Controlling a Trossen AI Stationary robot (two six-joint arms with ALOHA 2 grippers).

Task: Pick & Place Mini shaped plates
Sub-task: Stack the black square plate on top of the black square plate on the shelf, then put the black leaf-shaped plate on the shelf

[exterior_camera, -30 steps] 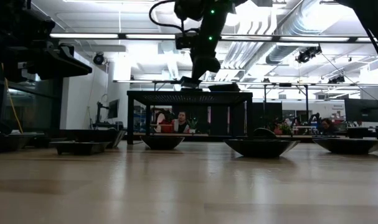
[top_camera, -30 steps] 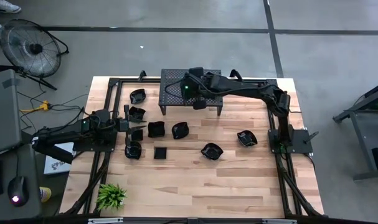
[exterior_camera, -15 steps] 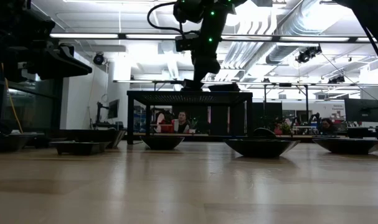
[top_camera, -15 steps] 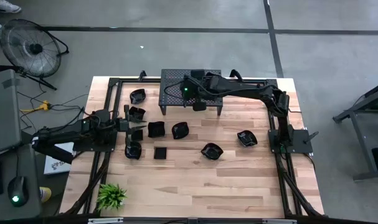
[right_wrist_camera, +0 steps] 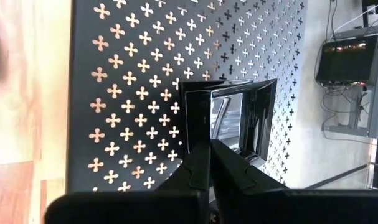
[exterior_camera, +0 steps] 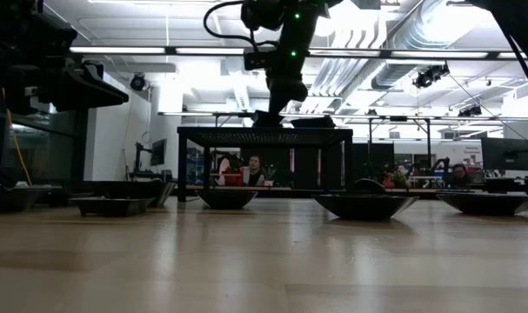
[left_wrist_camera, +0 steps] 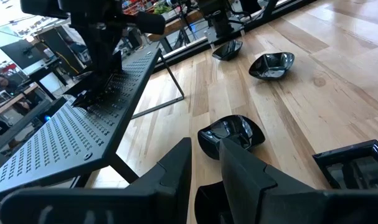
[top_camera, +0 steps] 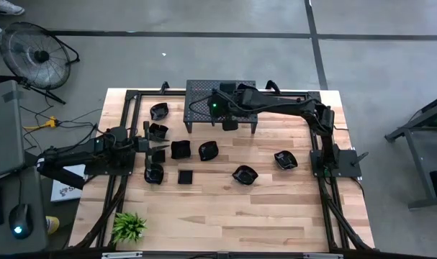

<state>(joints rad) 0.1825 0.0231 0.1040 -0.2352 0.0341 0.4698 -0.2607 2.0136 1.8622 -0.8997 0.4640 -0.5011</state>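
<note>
A black perforated stand (top_camera: 204, 93) sits at the table's far middle. My right gripper (right_wrist_camera: 210, 140) is over its top, shut on a square glossy black plate (right_wrist_camera: 241, 115). In the low view that gripper (exterior_camera: 266, 111) ends just at the stand's top (exterior_camera: 264, 132). Several more black plates lie on the wood, among them a round one (top_camera: 208, 150), a lobed one (top_camera: 245, 174) and another (top_camera: 285, 160). My left gripper (top_camera: 152, 142) waits level at the table's left, its fingers a narrow gap apart with nothing between them (left_wrist_camera: 205, 155). My right gripper pinches the square plate's raised rim (right_wrist_camera: 200, 118) along one side, one finger inside the dish and one outside. The fingers slant down from the table's right and near side. Whether the plate rests on the stand's top or hangs just above it, I cannot tell.
A small green plant (top_camera: 128, 226) stands at the near left corner. Black frame rails (top_camera: 124, 122) run along the table's left and right sides. Open wood lies across the near half (top_camera: 240, 216). People sit in the room beyond the table (exterior_camera: 246, 167).
</note>
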